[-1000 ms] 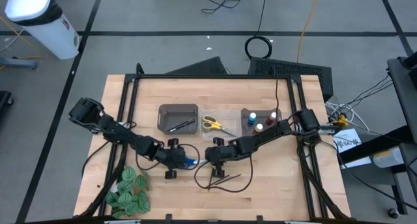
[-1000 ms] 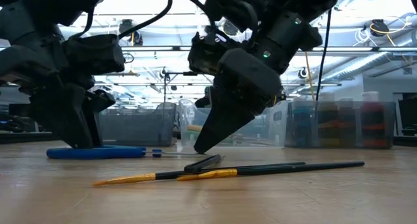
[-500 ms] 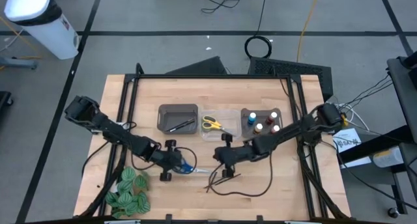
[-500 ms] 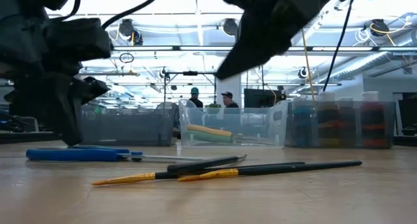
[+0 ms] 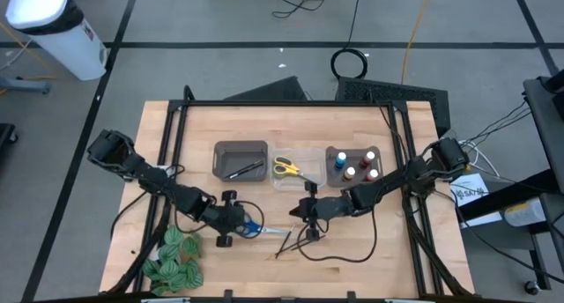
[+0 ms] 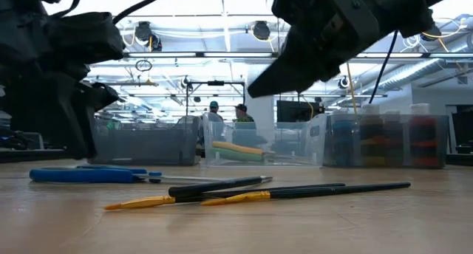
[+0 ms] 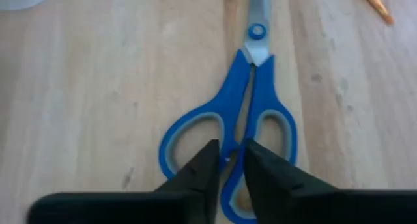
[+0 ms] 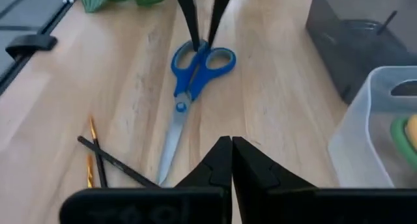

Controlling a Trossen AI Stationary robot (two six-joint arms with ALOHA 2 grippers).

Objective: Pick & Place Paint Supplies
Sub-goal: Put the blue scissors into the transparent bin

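Your left end effector [image 5: 248, 225] sits low at lower centre, fingers [image 7: 203, 168] slightly parted astride the blue scissors [image 7: 241, 129] handles on the counter [image 5: 352, 268]. Right end effector [image 5: 307, 222] hangs pressed together above the brushes [image 5: 291, 241].

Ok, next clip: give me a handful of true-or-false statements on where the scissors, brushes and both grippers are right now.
1. The blue scissors lie flat on the table. True.
2. The left gripper is at the scissors' handles. True.
3. The right gripper holds a paintbrush. False: its fingers are shut on nothing, above the table.
4. The yellow scissors lie loose on the table. False: they sit in the clear bin.
5. Paintbrushes lie on the table. True.
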